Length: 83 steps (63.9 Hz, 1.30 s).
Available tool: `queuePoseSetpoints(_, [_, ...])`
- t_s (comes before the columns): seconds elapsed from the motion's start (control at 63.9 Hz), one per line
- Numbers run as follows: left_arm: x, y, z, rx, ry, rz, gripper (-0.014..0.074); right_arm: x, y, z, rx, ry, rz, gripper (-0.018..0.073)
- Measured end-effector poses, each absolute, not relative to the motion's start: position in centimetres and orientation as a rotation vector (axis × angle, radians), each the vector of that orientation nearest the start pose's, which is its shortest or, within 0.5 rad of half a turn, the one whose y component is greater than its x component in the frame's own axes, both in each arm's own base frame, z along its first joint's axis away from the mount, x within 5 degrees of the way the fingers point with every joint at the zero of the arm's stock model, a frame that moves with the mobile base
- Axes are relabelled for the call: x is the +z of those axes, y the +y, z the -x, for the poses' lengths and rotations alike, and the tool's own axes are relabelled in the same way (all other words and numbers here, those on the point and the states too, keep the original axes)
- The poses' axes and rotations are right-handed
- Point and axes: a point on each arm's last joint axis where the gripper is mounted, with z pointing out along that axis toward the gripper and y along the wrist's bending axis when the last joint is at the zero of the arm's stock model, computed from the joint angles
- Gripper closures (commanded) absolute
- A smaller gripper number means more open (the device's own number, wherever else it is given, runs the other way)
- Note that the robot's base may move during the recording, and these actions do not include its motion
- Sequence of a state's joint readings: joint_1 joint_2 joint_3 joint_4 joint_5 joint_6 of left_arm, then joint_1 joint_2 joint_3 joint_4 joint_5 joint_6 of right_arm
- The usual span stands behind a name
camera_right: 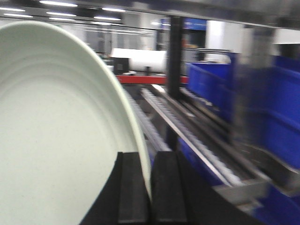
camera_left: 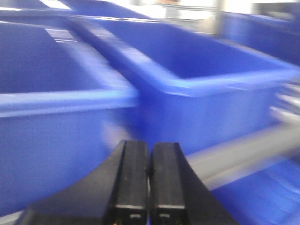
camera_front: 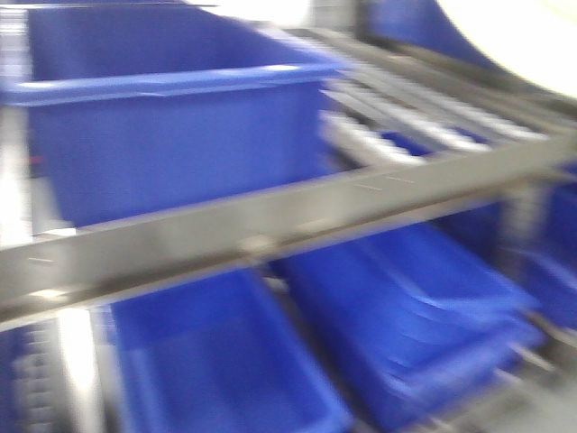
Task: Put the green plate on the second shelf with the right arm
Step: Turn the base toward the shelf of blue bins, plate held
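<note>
The pale green plate fills the left of the right wrist view, held on edge. My right gripper is shut on its rim, one black finger on each side. The plate also shows as a pale curved shape at the top right of the front view, above the shelf's roller track. My left gripper is shut and empty, in front of blue bins. All views are motion-blurred.
A tall blue bin sits on the upper shelf at left. A grey shelf beam crosses the front view. Lower blue bins and stacked ones lie below. Roller tracks and blue bins show right of the plate.
</note>
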<state>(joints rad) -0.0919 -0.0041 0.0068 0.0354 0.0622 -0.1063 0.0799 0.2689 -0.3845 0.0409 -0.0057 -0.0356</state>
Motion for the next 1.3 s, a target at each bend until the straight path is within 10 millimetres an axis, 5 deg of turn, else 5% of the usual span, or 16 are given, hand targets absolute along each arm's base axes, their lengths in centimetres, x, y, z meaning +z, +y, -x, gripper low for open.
queuePoseSetpoints(1.298, [20.55,-0.50,-5.62,-0.127,1.550,-0.014,0.0465,32.61,0.54,-6.80,0.071,1.362,0.051,0.0529])
